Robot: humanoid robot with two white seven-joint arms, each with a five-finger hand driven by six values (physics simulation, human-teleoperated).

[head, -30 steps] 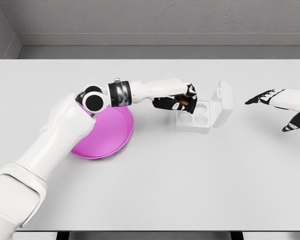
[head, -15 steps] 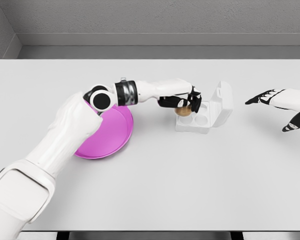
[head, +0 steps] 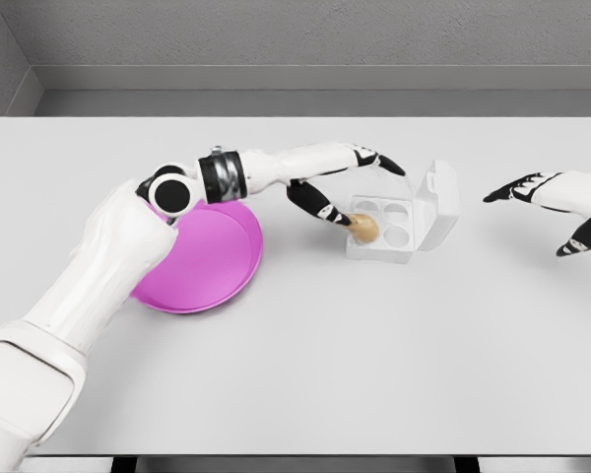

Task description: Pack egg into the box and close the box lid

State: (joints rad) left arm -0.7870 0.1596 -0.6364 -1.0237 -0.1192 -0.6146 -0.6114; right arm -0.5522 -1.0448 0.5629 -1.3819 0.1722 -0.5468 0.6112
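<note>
A plain pale grey bench carries three things: one egg, one box and one plate. The egg is small, rounded and tan-brown, sitting in the front-left cup of the box. The box is white and squarish, with four round cups in two rows of two; its hinged lid stands open, upright along the right side. The plate is a round, smooth magenta disc with a shallow rim, lying left of the box and partly hidden by the left arm.

Two white, glossy arms show. The left hand reaches over the box with its dark-tipped fingers spread, released, one finger touching or just beside the egg. The right hand hangs at the right edge, well apart from the box, its fingers relaxed and holding nothing.
</note>
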